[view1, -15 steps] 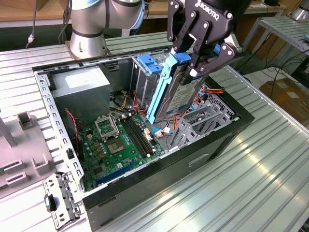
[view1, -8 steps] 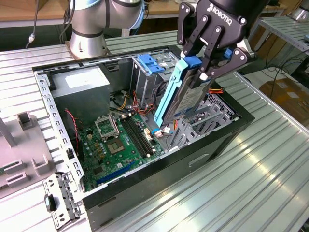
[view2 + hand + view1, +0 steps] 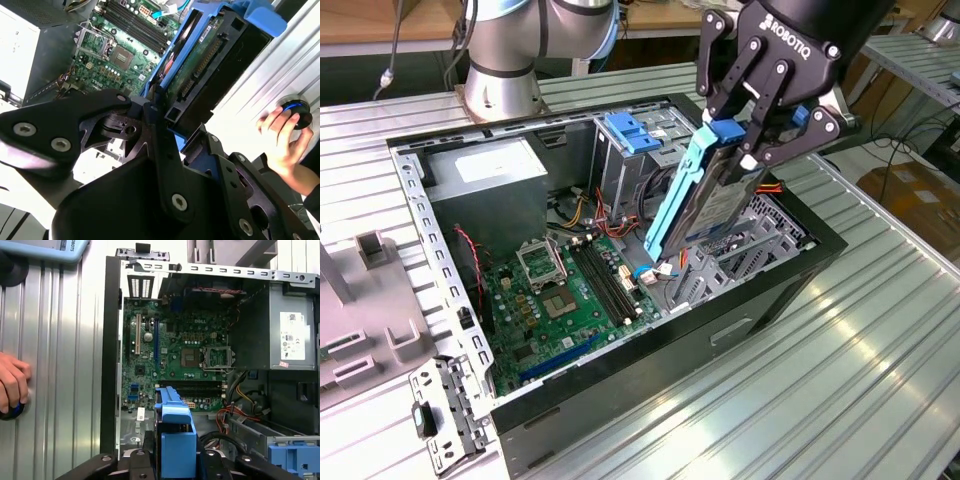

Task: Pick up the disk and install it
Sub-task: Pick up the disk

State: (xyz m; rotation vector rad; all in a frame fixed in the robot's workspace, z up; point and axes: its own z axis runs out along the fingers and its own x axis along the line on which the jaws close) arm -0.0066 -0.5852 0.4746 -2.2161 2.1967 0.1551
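Light-blue plastic frames the disk (image 3: 705, 205), which hangs tilted over the open computer case (image 3: 740, 320). Its upper end is clamped between the fingers of the claw (image 3: 752, 140), and its lower end dips inside the case, just above the loose cables (image 3: 660, 268) at the edge of the motherboard (image 3: 570, 290).

We judge snagging to be the main risk. The low corner sits so near those cables that a descent at this slant could catch a connector or drag a wire against the board. The grip is at one end only, so any knock against the drive cage (image 3: 775, 235) could lever the disk askew between the fingers, or wedge it crooked in the bay. The blue latch piece (image 3: 630, 130) deeper in the case stands close to the carrier's path and could foul it.

A person's hand (image 3: 282, 135) rests on a round dark knob (image 3: 296, 111) outside the case. It is apart from the arm, but we would count it a hazard if the arm swung outward.

The case lies on a ribbed metal surface (image 3: 880, 330), with the arm's base (image 3: 505, 70) behind it. A loose metal bracket (image 3: 445, 405) and a grey fixture (image 3: 370, 300) lie beside its near left side. Beyond the case we see wooden benches (image 3: 380, 20) and cardboard boxes (image 3: 915, 195) on the floor.
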